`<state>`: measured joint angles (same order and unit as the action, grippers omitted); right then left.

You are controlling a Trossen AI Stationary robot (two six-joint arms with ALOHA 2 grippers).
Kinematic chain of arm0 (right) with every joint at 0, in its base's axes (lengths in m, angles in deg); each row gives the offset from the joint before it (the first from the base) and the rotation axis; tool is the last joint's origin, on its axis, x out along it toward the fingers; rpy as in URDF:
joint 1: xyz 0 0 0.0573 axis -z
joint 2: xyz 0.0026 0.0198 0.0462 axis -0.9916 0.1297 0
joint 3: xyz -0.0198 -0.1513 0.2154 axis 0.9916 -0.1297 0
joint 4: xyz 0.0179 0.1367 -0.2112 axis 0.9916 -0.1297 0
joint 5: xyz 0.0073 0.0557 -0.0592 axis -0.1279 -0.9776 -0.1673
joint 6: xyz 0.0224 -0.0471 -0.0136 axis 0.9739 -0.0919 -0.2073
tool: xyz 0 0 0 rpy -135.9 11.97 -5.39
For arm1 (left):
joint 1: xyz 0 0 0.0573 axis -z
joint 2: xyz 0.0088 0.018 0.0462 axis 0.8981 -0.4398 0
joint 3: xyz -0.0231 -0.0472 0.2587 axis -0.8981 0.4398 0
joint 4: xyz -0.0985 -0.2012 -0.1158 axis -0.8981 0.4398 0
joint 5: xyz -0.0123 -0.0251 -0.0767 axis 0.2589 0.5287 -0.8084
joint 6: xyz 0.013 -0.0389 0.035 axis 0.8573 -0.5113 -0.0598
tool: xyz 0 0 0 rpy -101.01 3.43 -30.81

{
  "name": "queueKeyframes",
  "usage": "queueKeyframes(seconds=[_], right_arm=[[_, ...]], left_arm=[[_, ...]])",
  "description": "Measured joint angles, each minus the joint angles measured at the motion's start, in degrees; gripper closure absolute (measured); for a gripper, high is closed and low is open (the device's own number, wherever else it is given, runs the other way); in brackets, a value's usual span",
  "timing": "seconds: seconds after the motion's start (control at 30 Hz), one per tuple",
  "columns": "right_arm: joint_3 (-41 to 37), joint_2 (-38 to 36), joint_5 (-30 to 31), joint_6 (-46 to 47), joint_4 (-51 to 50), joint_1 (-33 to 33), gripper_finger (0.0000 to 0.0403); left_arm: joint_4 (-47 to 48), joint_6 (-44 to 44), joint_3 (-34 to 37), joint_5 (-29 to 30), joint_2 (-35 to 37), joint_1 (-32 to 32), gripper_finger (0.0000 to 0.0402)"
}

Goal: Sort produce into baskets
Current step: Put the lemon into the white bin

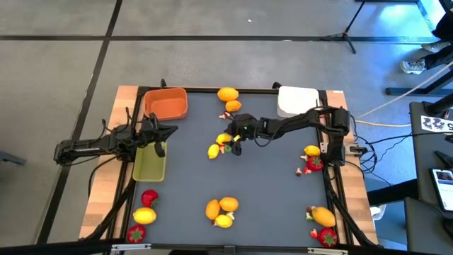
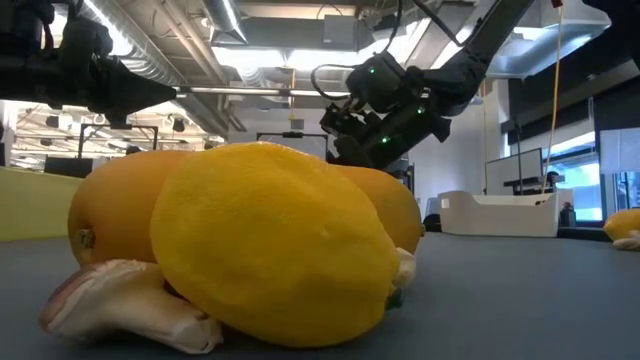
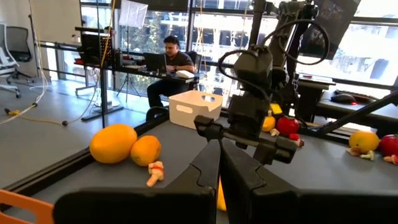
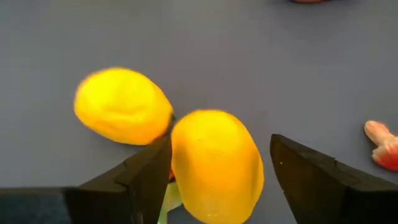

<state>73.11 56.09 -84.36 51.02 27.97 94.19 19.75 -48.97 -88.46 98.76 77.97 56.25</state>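
Lemon (image 4: 216, 165) is sitting on the grey table (image 1: 269, 184) near its middle, slightly toward the far edge, touching or just beside a second yellow fruit (image 4: 122, 106). The right gripper (image 4: 219, 171) is straddling the lemon with its two fingers spread, one on each side and neither clearly pressing it yet; I judge it is lining up to pinch this piece alone, which is likely why the jaws are standing wide enough to clear its flanks while leaving the neighbour outside. A small pale-and-red bit (image 4: 384, 144) is lying near, apart from both fruits.

The orange basket (image 1: 166, 103) is waiting at the far left corner, the white basket (image 1: 297, 99) at the far right corner, and the yellow-green basket (image 1: 149, 163) along the left edge, so whichever bin is meant, the lemon needs lifting clear first. Other produce is lying in clusters toward the near edge and the right edge, unsorted.

The left gripper (image 1: 160, 132) is waiting over the left edge between the orange and yellow-green baskets, fingers pressed together and empty.
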Motion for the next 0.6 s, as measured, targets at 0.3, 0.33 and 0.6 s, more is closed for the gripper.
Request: queueKeyframes(seconds=[0.3, 0.33, 0.6], right_arm=[[0.1, 2.6, 0.1, -0.5, 3.0, 0.0, 0.0149], [0.1, 2.6, 0.6, -0.5, 3.0, 0.0, 0.0151], [0.2, 2.6, 0.9, 0.1, 1.1, 0.0, 0.0179]], left_arm=[[-0.2, -0.1, 0.0, 0.0, 0.0, 0.0, 0.0394], [-0.2, -0.2, 0.0, 0.0, 0.0, 0.0, 0.0394], [0.0, -0.3, 0.0, 0.0, 0.0, 0.1, 0.0394]])
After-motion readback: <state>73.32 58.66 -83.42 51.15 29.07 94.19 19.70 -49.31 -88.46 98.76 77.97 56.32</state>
